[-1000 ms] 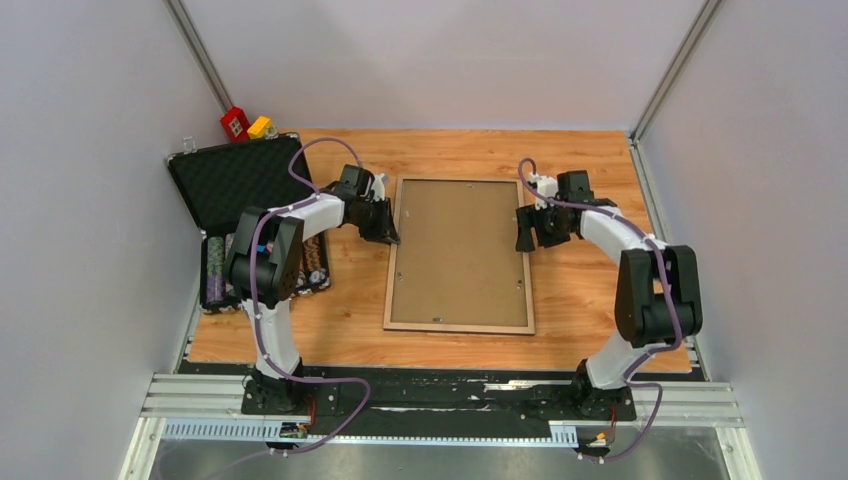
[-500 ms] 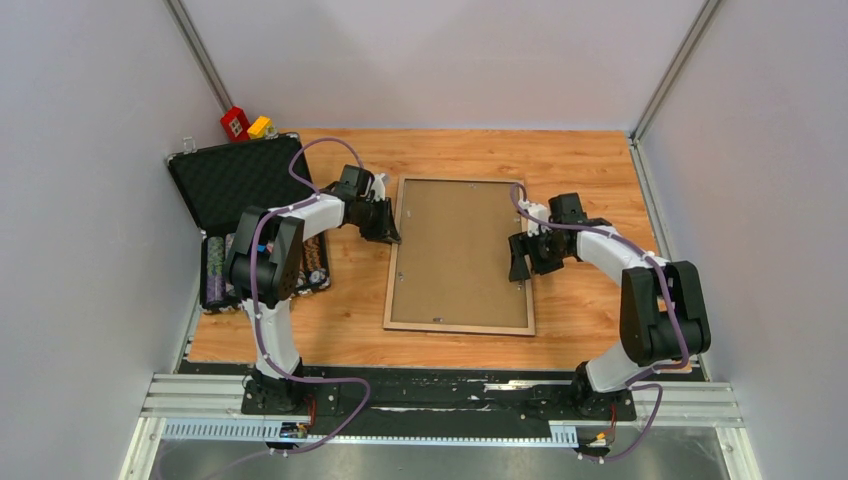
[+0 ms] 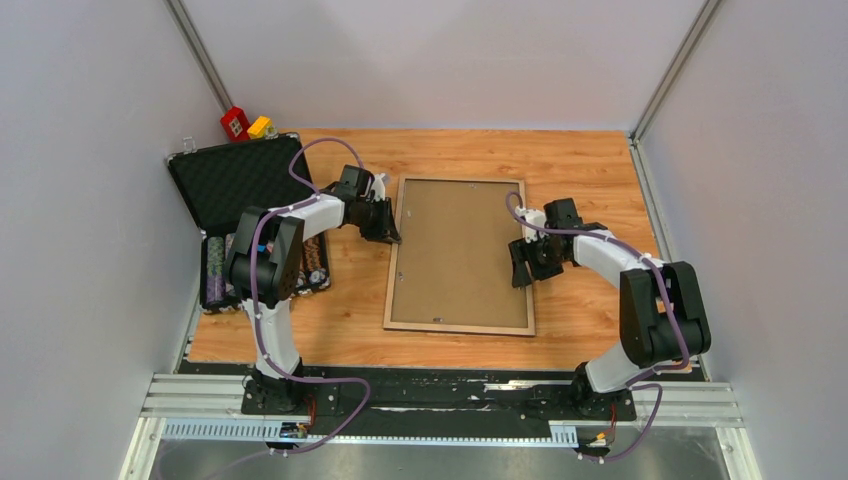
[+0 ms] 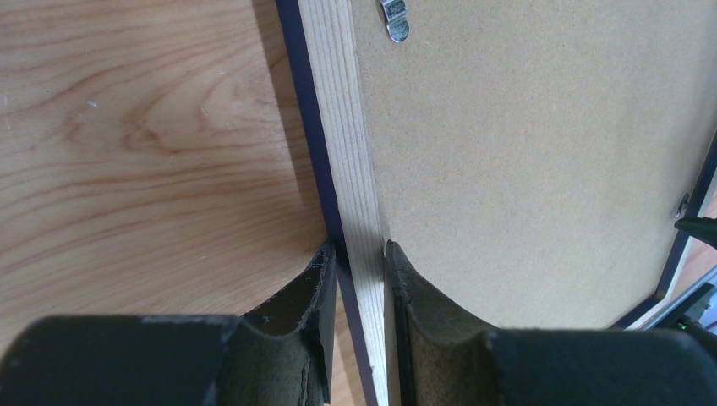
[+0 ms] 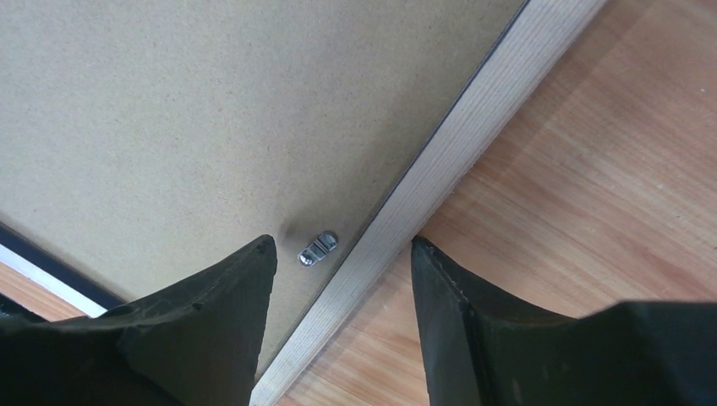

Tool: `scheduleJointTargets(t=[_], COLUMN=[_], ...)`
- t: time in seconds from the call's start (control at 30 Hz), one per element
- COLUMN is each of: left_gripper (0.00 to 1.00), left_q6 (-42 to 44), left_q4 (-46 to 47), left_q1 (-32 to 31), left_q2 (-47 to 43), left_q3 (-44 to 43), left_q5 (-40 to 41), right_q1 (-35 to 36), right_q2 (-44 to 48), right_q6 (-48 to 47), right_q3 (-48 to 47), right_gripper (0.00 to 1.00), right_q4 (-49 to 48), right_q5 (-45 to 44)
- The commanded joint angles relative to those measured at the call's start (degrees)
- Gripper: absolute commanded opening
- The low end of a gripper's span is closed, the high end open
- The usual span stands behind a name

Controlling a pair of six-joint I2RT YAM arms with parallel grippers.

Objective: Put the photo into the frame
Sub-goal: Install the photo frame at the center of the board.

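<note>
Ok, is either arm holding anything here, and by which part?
The left gripper is shut on the frame, jaws pinching its left wooden rail. The right gripper holds nothing; its jaws stand open over the right rail and a metal clip.

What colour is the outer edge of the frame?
Dark navy blue, clearest on the frame in the left wrist view.

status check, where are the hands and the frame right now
Left hand clamped on frame left border. Right hand open, over right border by turn clip. Frame face down, backing panel on; photo not in view.
</note>
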State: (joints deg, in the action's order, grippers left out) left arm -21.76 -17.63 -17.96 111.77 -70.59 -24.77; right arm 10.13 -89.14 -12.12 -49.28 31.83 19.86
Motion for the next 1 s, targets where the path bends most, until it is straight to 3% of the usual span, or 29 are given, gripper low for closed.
scheduleJointTargets(t=[0.0,0.7,0.97], left_gripper=[0.0,0.0,0.0], left_q6=[0.97,0.61,0.46], left_q4=[0.38,0.23,0.14], left_q1=[-0.41,0.24,0.7], left_q2=[0.42,1.23,1.16], left_q3=[0.81,0.6,0.69], left_q5=[-2.57,-3.4,-3.62], right_q1=[0.83,1.09,1.08], right_q2=[2.05,0.76,1.6], right_q6=[-0.29,-1.94,-5.91], right_q3=[0.64,0.15,0.34], right_gripper=[0.59,0.35,0.32], right_q4=[-2.44,-2.62,-1.25], right_q5=[-2.98,-4.04,-2.82])
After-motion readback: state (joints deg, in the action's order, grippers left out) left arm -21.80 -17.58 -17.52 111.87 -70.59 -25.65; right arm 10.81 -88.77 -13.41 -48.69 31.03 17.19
